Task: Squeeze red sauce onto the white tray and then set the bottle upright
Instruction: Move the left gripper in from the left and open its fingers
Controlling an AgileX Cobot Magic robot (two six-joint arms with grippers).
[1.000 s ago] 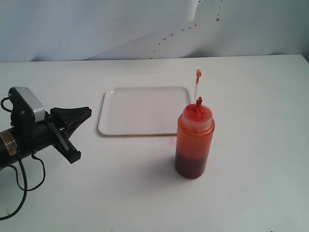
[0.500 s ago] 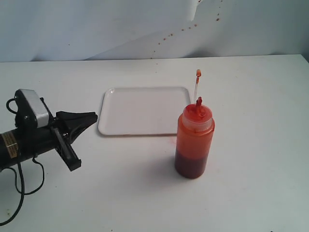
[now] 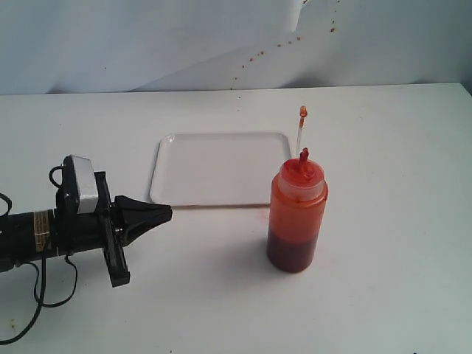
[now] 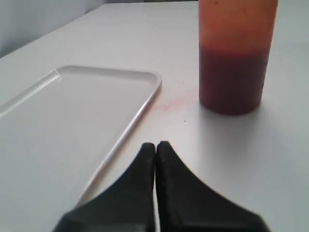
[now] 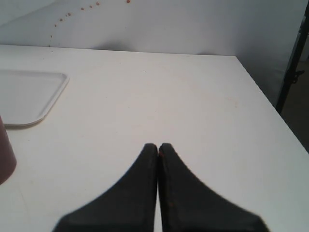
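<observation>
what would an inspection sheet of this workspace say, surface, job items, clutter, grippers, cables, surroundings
surface: white table, one faint pink smear
white tray: flat on the table, no sauce seen on it
bottle: upright near the tray's corner, beside the smear, nozzle uncapped, cap up on its strap
red sauce: dark layer in the bottle's lower part
clutter: nothing seen
left gripper: fingers shut, empty, pointing toward the bottle, apart from it
right gripper: fingers shut, empty, over bare table
cables: black cable looping under the left arm
surroundings: white backdrop with red specks
</observation>
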